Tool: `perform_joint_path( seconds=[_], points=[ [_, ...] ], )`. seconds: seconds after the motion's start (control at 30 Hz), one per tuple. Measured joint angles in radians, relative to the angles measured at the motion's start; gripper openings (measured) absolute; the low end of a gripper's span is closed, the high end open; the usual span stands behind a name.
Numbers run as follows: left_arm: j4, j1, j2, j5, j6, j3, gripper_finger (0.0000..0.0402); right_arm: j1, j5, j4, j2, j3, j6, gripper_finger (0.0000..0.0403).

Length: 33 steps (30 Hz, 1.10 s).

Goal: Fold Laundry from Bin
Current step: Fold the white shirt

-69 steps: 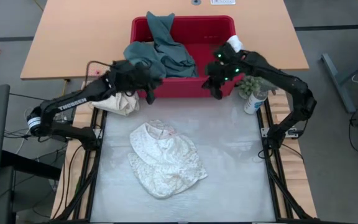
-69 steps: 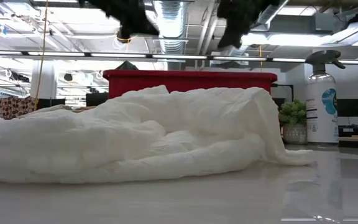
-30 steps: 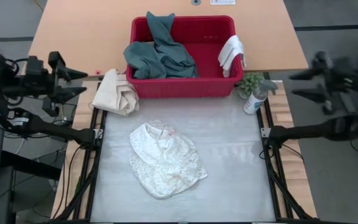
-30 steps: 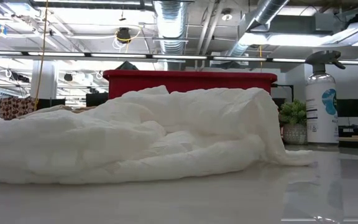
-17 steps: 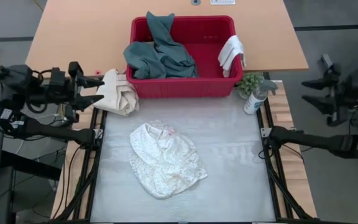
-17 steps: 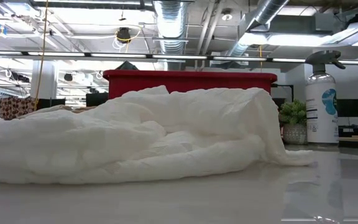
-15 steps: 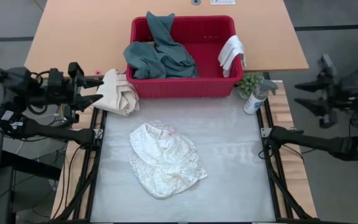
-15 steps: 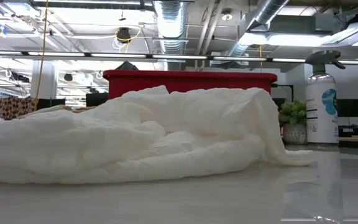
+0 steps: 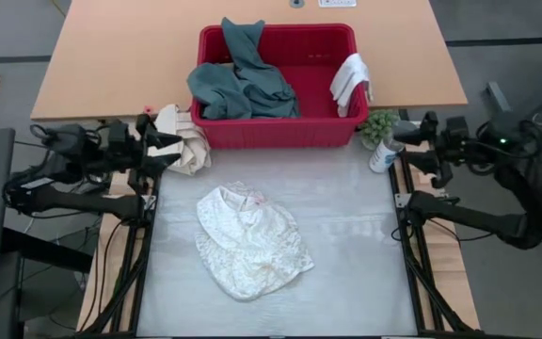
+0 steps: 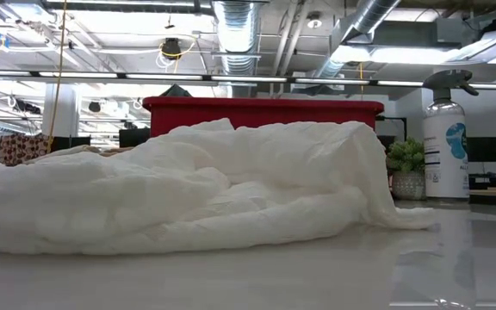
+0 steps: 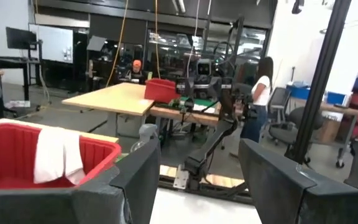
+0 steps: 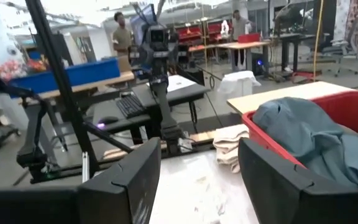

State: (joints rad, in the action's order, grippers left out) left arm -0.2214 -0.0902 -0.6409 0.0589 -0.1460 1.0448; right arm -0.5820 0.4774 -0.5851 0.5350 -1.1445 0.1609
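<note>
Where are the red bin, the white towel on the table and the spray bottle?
red bin (image 9: 280,132): high view, near front wall.
white towel (image 9: 252,242): high view, middle of the crumpled cloth.
spray bottle (image 10: 445,146): low view, its labelled body.

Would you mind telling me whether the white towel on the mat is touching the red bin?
Apart. The high view shows bare mat between the white towel and the red bin's near wall.

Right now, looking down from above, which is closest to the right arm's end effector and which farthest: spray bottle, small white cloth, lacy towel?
From the right end effector:
1. Spray bottle, right beside it.
2. Small white cloth, on the red bin's right rim.
3. Lacy towel, mid-table.
</note>
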Motion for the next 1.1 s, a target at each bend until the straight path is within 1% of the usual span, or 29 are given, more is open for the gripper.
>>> perform_joint_path(
  seconds=[0.13,0.27,0.5,0.77,0.93,1.03,1.1],
  points=[
    [0.039,0.0,-0.006,0.002,-0.018,-0.038,0.0208,0.0,0.0,0.07,0.009,0.053,0.028,0.0238],
    [0.064,0.0,0.001,0.006,-0.012,-0.052,0.0208,0.0,0.027,0.155,0.009,0.089,0.051,0.0238],
    [0.055,0.0,-0.001,0.006,-0.017,-0.085,0.0208,0.0,0.03,0.154,0.009,0.089,0.052,0.0238],
    [0.057,0.0,0.001,0.006,0.006,-0.085,0.0208,0.0,0.032,0.153,0.009,0.089,0.048,0.0238],
    [0.054,0.0,0.008,0.006,0.027,-0.084,0.0208,0.0,0.05,0.153,0.009,0.089,0.014,0.0238],
    [0.052,0.0,0.008,0.008,0.024,-0.084,0.0208,0.0,0.05,0.152,0.01,0.089,0.015,0.0238],
    [0.023,0.0,-0.002,0.018,0.008,-0.084,0.0208,0.0,0.05,0.152,0.01,0.089,0.015,0.0238]
  ],
)
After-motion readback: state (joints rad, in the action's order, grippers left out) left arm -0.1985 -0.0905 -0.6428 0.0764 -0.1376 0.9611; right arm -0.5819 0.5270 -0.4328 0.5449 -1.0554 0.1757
